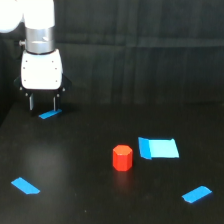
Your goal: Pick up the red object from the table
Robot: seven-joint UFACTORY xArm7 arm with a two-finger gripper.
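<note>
The red object [122, 158] is a small stubby red-orange hexagonal block standing upright on the black table [75, 170], a little right of the middle. My gripper [42, 104] hangs from a white body at the upper left, far from the block, up and to the exterior view's left of it. Its two thin dark fingers [31, 103] point down, stand apart and hold nothing. The fingertips hover just above a blue tape strip [49, 114].
A larger blue rectangle [159, 148] lies just right of the red block. Blue tape strips lie at the lower left [25, 186] and lower right [196, 194]. A dark wall rises behind the table.
</note>
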